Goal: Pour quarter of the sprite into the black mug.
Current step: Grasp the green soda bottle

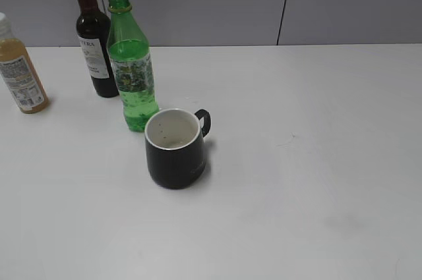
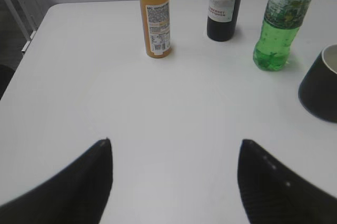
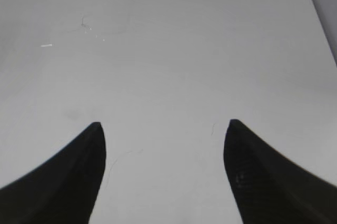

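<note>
Two grippers wide open, nothing grabbed, mug and sprite both standing on the counter.

Nearest in the exterior view is the black mug (image 1: 174,149), upright on the white counter (image 1: 310,181), white inside, handle sticking out to the far right. Just behind it on the left, nearly touching, stands the sprite (image 1: 132,66), no cap on, green liquid up to around the top of the label. Further back and just left of that is a dark wine bottle (image 1: 94,37) with a red top, and way out at the left edge an orange juice bottle (image 1: 20,69). Left gripper (image 2: 176,145) has its jaws spread apart over bare counter, holding nothing; right gripper (image 3: 163,125) same deal, open and empty.
</note>
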### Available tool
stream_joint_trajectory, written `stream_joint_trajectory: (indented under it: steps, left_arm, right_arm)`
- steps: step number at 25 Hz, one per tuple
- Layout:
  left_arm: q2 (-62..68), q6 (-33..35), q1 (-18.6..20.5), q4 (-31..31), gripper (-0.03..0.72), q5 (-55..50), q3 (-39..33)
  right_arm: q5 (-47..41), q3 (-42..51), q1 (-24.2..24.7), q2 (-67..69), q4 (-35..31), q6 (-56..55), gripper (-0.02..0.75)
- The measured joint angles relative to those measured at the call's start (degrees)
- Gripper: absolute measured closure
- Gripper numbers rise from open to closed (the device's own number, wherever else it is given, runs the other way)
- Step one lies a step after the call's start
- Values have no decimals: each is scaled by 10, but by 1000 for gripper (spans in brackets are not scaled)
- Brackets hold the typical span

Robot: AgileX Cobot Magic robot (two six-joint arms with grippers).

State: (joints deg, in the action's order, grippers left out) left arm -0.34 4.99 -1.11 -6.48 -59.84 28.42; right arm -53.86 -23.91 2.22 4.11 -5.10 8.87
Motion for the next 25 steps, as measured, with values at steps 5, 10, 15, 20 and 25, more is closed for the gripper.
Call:
stream_joint_trajectory:
  steps: [5,10,15,20,25]
  left_arm:
    - [0,0,0,-1,126,1,0]
    - [0,0,0,-1,126,1,0]
    - [0,2,0,-12,126,22,8]
    - [19,35,0,-29,126,116,12]
    - [113,55,0,-30,126,222,12]
  right_arm:
    - [-1,2,0,-43,0,0,205]
    - [-1,2,0,-43,0,0,205]
    - [-1,2,0,-43,0,0,205]
    - [-1,2,0,-43,0,0,205]
    - [-1,2,0,-43,0,0,205]
